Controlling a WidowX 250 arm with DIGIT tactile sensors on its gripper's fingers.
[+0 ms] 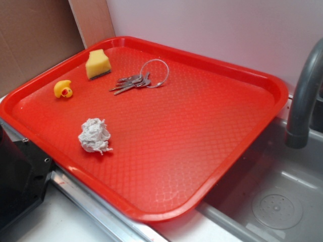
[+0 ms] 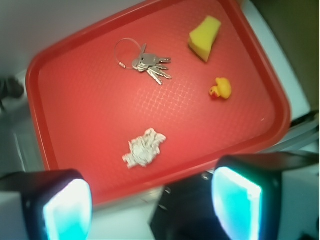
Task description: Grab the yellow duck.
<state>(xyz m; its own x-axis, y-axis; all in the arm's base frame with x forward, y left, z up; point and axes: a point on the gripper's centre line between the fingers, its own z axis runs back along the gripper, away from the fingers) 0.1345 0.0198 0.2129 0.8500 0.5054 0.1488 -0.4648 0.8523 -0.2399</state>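
The small yellow duck (image 1: 63, 89) with a red beak sits on the red tray (image 1: 202, 151) near its left rim. In the wrist view the yellow duck (image 2: 221, 88) lies at the right of the tray (image 2: 90, 115), well ahead of my gripper (image 2: 152, 207). My gripper is open, its two teal pads (image 2: 67, 210) wide apart with nothing between them, held high over the tray's near edge. The gripper does not show in the exterior view.
A yellow sponge (image 1: 98, 64) stands behind the duck. A bunch of keys on a wire ring (image 1: 139, 80) lies mid-tray, a crumpled white paper ball (image 1: 94, 136) nearer. A grey faucet (image 1: 303, 96) and sink (image 1: 272, 201) are at right, a black block (image 1: 20, 176) at the left corner.
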